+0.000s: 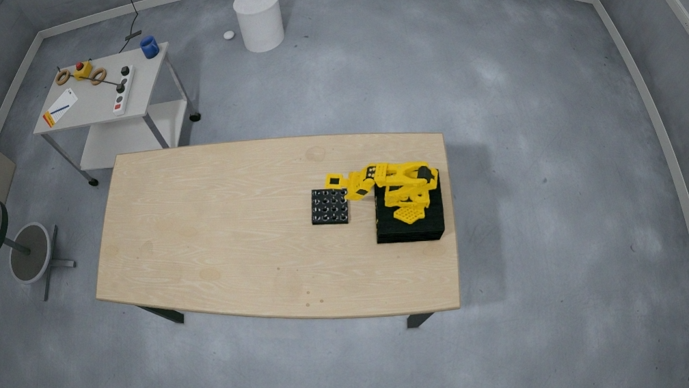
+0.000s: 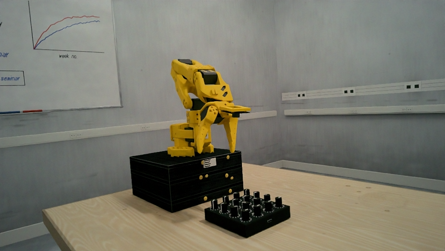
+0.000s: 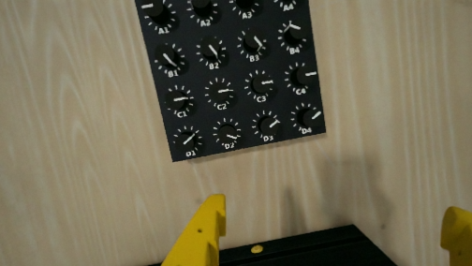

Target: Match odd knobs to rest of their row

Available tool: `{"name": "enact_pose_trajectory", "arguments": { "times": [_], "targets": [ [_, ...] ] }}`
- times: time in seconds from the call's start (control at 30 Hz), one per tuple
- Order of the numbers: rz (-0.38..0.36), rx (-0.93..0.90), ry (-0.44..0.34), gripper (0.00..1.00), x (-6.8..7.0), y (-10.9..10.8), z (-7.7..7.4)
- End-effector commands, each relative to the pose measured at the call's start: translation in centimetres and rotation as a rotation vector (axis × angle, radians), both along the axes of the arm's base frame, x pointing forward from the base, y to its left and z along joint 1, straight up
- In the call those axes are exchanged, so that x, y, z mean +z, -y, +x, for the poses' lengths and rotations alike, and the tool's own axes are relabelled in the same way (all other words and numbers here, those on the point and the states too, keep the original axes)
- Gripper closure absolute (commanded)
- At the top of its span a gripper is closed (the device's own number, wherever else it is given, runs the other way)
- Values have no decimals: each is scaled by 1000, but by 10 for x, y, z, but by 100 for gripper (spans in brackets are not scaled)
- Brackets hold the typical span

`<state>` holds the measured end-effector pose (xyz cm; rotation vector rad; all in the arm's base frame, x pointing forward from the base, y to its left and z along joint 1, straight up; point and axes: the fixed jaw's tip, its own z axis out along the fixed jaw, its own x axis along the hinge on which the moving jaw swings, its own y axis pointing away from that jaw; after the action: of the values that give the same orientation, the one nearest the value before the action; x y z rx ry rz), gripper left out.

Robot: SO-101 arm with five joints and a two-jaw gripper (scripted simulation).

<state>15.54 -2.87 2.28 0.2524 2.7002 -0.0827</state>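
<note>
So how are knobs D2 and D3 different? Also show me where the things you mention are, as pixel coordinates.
Knob D2 [image 1: 343, 209] [image 2: 236, 195] [image 3: 227, 131] has its white line slanting down to the right in the wrist view; knob D3 [image 1: 343, 200] [image 2: 225, 199] [image 3: 268, 124] has its line slanting up to the right. D3 matches D1 [image 3: 188, 140] and D4 [image 3: 307, 117], while D2 breaks the row's pattern. Both are black.

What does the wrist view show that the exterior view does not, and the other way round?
Only wrist: readable knob labels, such as D2, below its knob.

Only exterior: the whiteboard with its chart, and the box's port.

Both: the knob box, the parted yellow fingers, and the wooden table.
</note>
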Motion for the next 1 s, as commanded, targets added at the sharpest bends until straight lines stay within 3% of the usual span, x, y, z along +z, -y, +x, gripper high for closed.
{"name": "enact_pose_trajectory", "arguments": {
  "times": [0.0, 0.4, 0.97],
  "targets": [
    [7, -1, -10, 60, -2, -2, -3],
    [7, -1, -10, 60, 0, -1, 1],
    [7, -1, -11, 60, 1, 9, 47]
  ]
}}
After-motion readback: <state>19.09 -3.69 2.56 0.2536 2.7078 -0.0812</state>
